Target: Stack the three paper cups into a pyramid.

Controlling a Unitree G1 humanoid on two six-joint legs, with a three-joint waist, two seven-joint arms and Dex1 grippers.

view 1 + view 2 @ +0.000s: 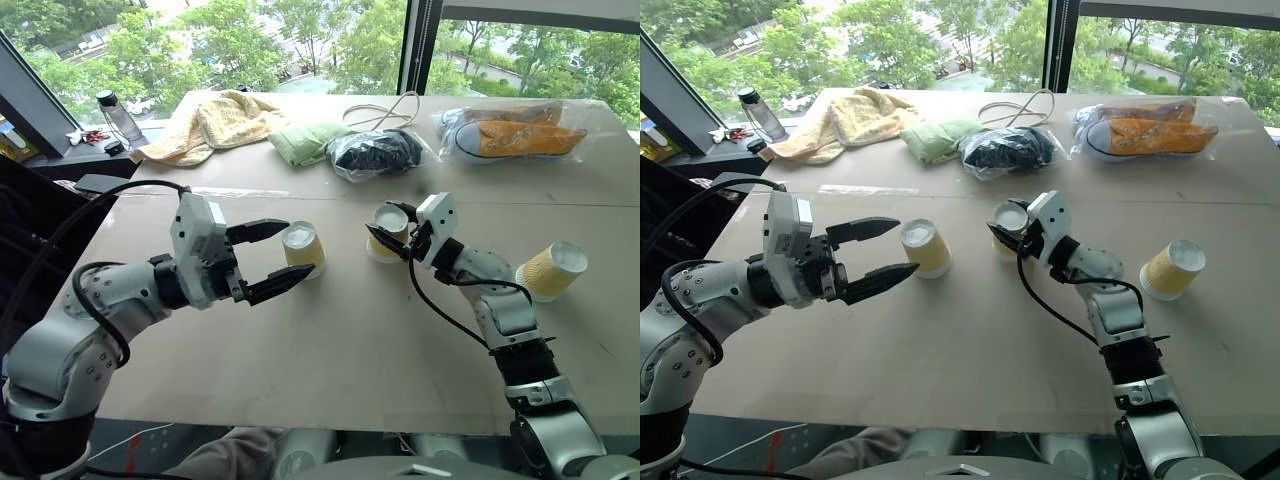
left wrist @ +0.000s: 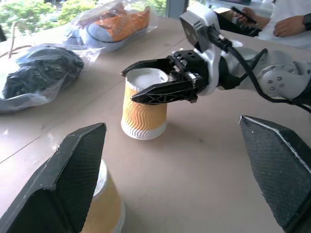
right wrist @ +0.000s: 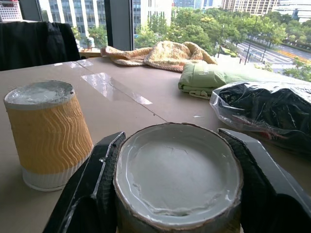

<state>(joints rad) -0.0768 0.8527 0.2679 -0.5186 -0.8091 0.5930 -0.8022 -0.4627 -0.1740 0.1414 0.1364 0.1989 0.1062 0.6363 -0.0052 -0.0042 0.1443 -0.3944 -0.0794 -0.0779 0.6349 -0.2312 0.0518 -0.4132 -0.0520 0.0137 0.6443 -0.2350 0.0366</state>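
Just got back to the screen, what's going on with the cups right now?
The right gripper is shut on the middle cup, which stands upside down on the table. The left gripper is open, its fingers either side of the left cup, also upside down, not gripping it. The third cup stands upside down off to the right, untouched. Nothing is stacked yet, so the pyramid has not been started.

- Your right gripper [image 1: 385,237] is clamped around a ribbed yellow-orange paper cup [image 1: 388,228] standing upside down.
- Your left gripper [image 1: 285,258] gapes wide beside a second inverted cup [image 1: 303,247] (not touching it).
- A third cup [image 1: 552,270] stands upside down on the brown cardboard tabletop [image 1: 330,350].
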